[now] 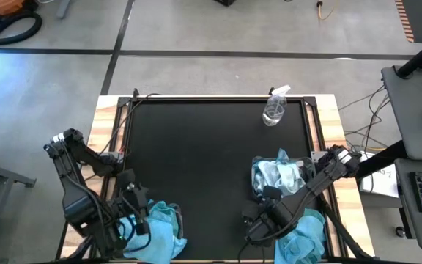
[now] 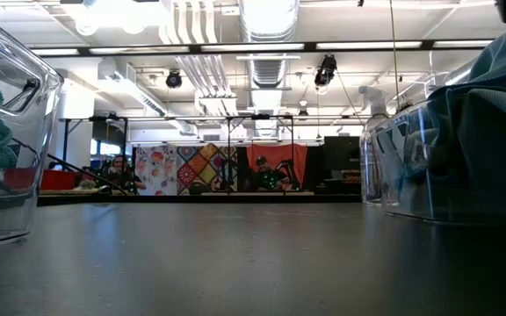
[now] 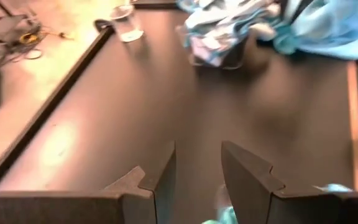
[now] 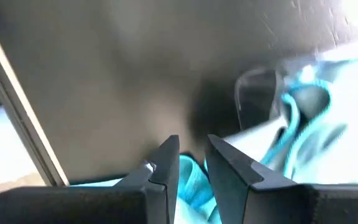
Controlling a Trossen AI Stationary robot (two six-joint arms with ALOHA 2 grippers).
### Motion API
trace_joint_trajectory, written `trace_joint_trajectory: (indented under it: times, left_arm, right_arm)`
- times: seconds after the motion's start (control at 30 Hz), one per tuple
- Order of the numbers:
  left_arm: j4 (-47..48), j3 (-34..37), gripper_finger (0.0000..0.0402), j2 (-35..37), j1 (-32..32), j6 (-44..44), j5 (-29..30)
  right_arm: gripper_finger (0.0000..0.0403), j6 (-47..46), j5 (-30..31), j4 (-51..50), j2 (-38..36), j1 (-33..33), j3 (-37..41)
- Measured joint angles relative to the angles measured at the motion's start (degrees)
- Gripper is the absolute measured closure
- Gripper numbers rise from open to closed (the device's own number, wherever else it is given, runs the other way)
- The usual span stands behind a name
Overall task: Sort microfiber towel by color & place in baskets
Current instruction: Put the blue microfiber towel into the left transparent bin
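Looks like sorting's nearly wrapped: pale towels fill the right basket below the spray bottle, right claw slightly open and empty just left of a turquoise towel, probably grabbing that next

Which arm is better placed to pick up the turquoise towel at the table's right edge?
The right arm: its gripper is close beside that turquoise towel, while the left gripper is across the table.

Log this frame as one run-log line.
left gripper: open, empty, near turquoise towels | right gripper: open, over turquoise towel | basket: pale towels | spray bottle: far edge
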State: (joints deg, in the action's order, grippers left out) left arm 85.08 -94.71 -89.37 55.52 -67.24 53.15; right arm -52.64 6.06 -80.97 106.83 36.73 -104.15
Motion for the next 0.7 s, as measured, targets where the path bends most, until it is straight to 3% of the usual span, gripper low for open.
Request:
trace_joint_trajectory:
  times: [0.33,0.7]
  left_arm:
    - [1.03,0.01,0.0288,0.11,-3.86,5.58,-0.16]
    - [1.37,0.04,0.0288,0.11,-4.79,10.06,0.17]
  right_arm:
    - [0.033,-19.95,-0.68,3.01,-6.65,5.34,10.31]
    - [0.033,-34.49,-11.7,14.31,-11.45,10.23,22.39]
